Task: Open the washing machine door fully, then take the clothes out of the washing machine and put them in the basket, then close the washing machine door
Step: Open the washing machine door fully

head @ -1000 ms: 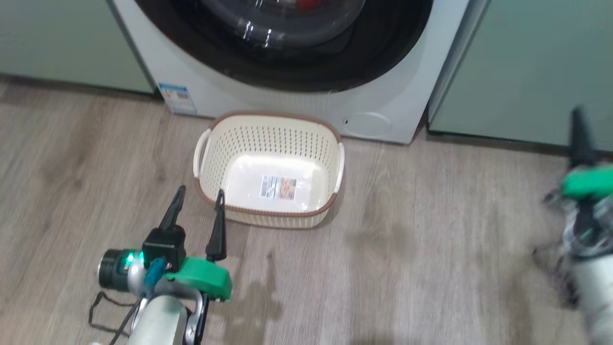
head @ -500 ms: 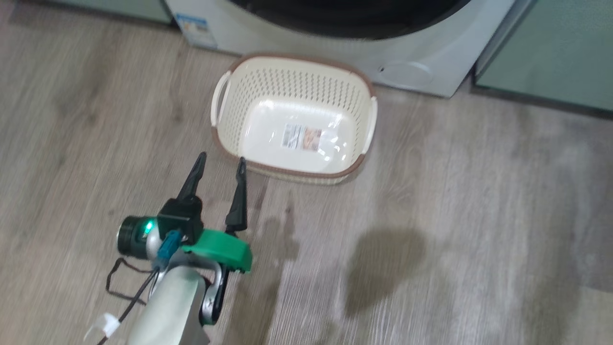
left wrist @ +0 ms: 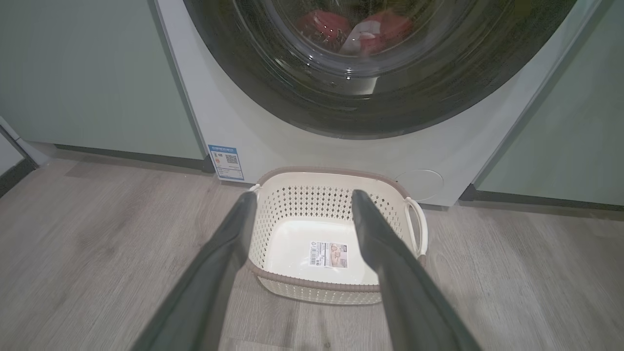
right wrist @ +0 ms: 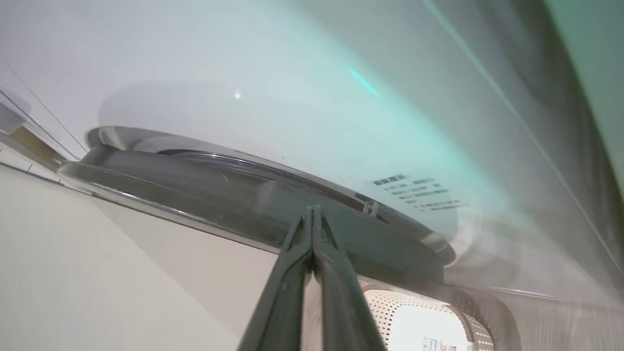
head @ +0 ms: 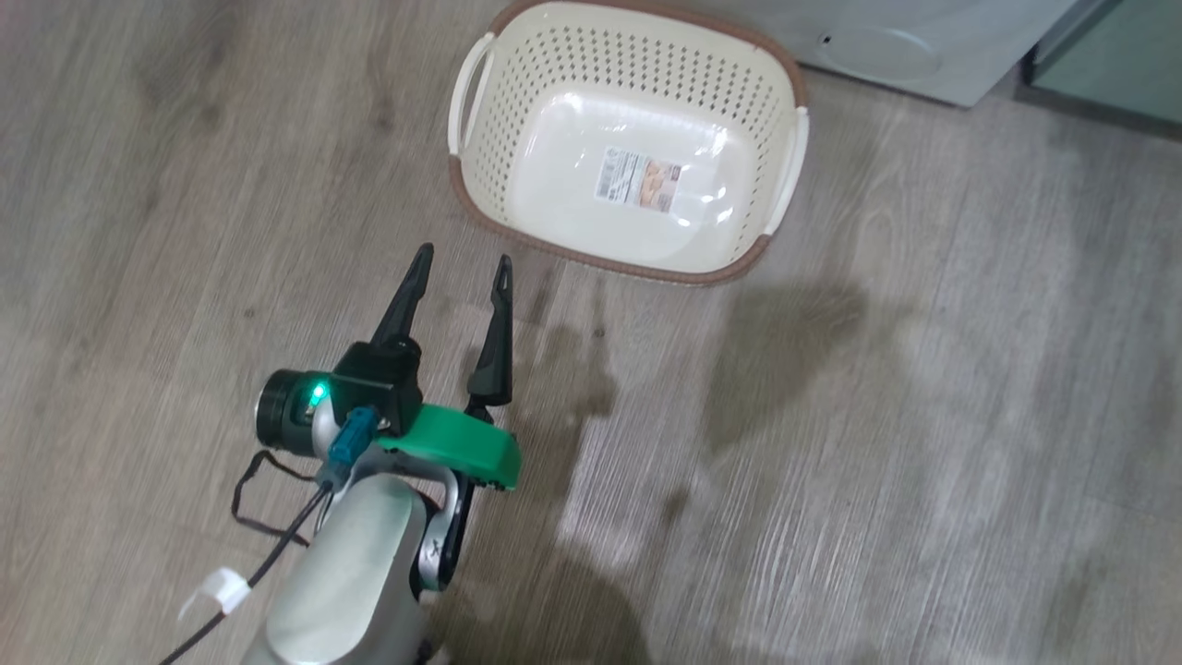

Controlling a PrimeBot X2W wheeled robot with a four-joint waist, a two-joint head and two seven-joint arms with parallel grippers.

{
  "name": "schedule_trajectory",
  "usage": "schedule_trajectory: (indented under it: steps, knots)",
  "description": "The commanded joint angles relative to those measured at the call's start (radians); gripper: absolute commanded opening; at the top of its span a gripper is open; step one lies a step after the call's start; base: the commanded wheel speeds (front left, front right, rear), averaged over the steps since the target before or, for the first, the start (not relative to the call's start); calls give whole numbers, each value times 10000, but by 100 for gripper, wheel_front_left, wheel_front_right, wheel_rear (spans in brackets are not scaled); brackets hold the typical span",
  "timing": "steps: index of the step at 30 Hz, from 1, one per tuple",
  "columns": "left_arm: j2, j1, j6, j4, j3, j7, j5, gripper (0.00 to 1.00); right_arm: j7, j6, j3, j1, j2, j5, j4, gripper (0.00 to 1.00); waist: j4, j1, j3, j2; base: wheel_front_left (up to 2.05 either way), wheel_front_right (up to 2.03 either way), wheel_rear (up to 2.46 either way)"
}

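The washing machine (left wrist: pixel 253 136) stands with its door (left wrist: pixel 292 97) slightly ajar. The clothes (left wrist: pixel 321 27) show red behind the glass. On the floor before the machine sits the basket (head: pixel 628 139), holding nothing but its label. My left gripper (head: pixel 464 263) hovers open just short of the basket's near left corner, with nothing between its fingers (left wrist: pixel 229 243). In the right wrist view my right gripper (right wrist: pixel 312 210) is shut, its tips close by the black rim of the door (right wrist: pixel 219 195), seen edge-on. I cannot tell whether they touch it.
Pale green cabinets (left wrist: pixel 87 73) flank the machine on both sides. A blue sticker (left wrist: pixel 225 161) and a round flap (left wrist: pixel 419 184) mark its lower front. Grey wood-look floor (head: pixel 877 416) spreads around the basket.
The head camera has swung down, so the machine and basket slide up the picture and the right gripper passes out of it. The left gripper stays open near the basket.
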Motion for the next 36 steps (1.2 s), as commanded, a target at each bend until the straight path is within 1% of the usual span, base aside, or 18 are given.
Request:
schedule_trajectory:
  steps: [1,12,20,27,36]
  knots:
    - [105,-258,141,-333,177,-93,-73,100,249,-6,112,-578,-27,-142,-29,0,95,-1,194,0,0,0,0]
    - [105,-438,281,-449,-165,-93,-336,100,613,-6,617,-2044,388,-565,1047,0,298,-1,607,0,0,0,0]
    - [105,-531,421,-551,-335,-93,-542,100,694,-6,974,-2671,670,-806,1326,0,571,-1,826,0,0,0,0]
    - [105,-539,488,-570,-348,-93,-627,100,1202,-6,1323,-2379,662,-704,994,0,681,-1,771,0,0,0,0]
    - [105,-451,423,-467,-183,-93,-528,100,1667,-6,1768,-1524,609,-509,420,0,575,-1,352,0,0,0,0]
